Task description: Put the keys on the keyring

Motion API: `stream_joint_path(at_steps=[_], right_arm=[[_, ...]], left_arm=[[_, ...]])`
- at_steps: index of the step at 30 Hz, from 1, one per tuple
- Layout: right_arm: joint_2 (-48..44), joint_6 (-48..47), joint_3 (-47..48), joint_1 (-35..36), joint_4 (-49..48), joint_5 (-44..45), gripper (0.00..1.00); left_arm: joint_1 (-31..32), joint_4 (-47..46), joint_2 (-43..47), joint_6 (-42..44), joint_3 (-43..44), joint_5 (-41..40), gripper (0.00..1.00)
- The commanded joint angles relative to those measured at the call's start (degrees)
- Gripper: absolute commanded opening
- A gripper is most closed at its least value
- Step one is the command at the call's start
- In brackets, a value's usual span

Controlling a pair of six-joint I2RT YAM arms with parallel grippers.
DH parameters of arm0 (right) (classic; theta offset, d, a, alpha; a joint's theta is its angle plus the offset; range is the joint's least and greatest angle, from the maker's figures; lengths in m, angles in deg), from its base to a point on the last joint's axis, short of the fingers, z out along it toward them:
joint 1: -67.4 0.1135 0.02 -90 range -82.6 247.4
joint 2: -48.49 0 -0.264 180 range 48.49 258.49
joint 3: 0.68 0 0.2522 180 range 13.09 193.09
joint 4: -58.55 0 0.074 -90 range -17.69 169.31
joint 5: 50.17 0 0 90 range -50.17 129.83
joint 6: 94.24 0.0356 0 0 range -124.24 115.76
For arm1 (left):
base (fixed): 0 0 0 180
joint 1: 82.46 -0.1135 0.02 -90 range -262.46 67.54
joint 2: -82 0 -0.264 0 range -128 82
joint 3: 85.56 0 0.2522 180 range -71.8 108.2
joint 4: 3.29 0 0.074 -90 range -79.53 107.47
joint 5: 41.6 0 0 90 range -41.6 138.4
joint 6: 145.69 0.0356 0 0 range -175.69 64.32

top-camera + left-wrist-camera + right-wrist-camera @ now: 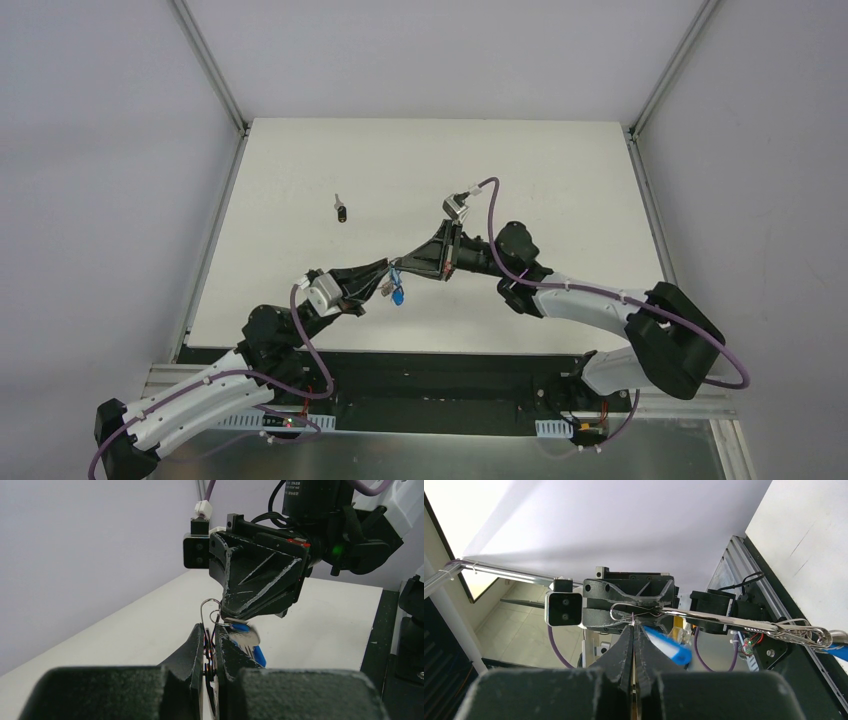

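Note:
My left gripper (383, 278) and right gripper (400, 268) meet tip to tip above the table's near middle. In the left wrist view my left gripper (211, 647) is shut on the keyring (203, 611), which stands edge-on with a thin wire loop rising above the fingers. My right gripper (227, 617) is shut just above it, and the blue key (247, 639) hangs blurred at its tips. In the right wrist view my right gripper (633, 630) pinches thin wire, with the blue key (669, 647) sticking out to the right and the keyring (621, 611) wire just beyond.
A small dark-headed key (341, 210) lies alone on the white table (540, 170), left of centre toward the back. Metal frame posts stand at the table's far corners. A long silver piece with wire loops (774, 628) crosses the right wrist view.

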Motion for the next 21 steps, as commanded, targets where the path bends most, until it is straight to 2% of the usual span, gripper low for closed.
stream_joint_path(at_steps=[1,21], right_arm=[[1.0,1.7,1.1,0.7,-6.7,-0.6,0.0],[2.7,2.4,2.2,2.1,-7.5,-0.7,0.0]], left_arm=[[0.4,-5.7,0.2,0.8,-0.2,1.2,0.0],[0.4,-5.9,0.8,0.5,-0.5,0.6,0.0]])
